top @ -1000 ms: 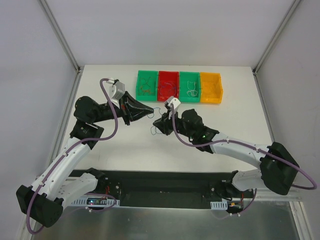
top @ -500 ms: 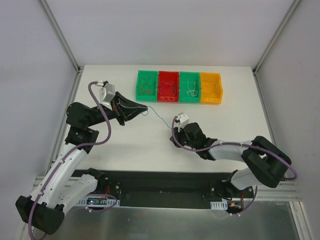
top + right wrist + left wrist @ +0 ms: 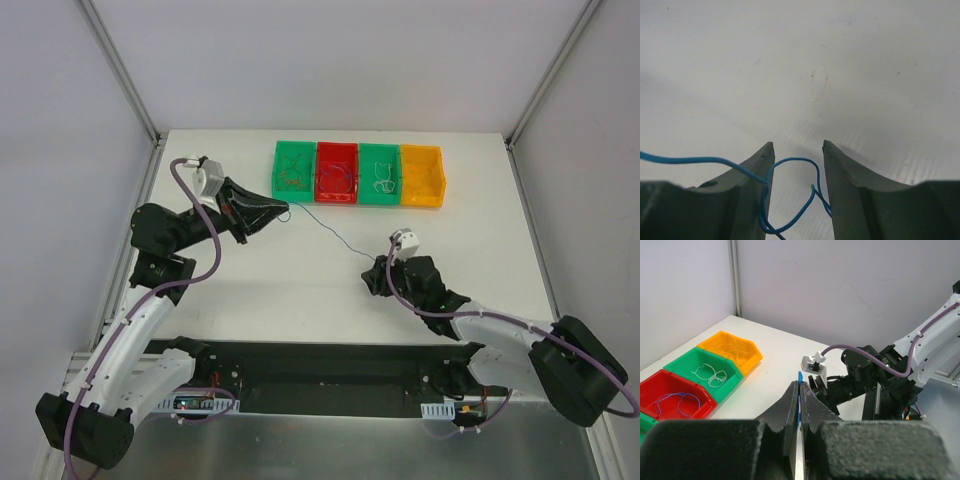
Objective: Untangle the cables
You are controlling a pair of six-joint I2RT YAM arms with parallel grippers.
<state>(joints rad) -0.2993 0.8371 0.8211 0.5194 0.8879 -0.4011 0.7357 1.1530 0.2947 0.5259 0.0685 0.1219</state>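
So the blue wire (image 3: 325,228) has gone from a little curl bunched between your two grippers a second ago to one long, nearly straight line. It now runs across the middle of the table (image 3: 250,290), just near of the bins. That's because the arms moved apart: your left gripper (image 3: 283,208) backed off to the far left and your right gripper (image 3: 370,272) pulled back toward the near right. For the task that looks like good news, I'd say this strand is basically pulled free of whatever it was caught up in.

Tool state: in the left wrist view the left gripper (image 3: 799,386) has its fingers pressed together, pinching the blue wire (image 3: 800,382). In the right wrist view the right gripper (image 3: 797,145) is spread, with the blue wire (image 3: 790,162) making a small loop in the gap.

What's hard to read: I honestly can't tell if that loop is hooked on one finger or just lying loose, since the bottom of it is cut off by the frame. From the top view the wire's near end fades out right by the right gripper.

Farther out, the red bin (image 3: 652,390) has blue wire in it and the green bin (image 3: 687,362) next to it has pale wire. The orange bin (image 3: 747,351) is too faint to call.
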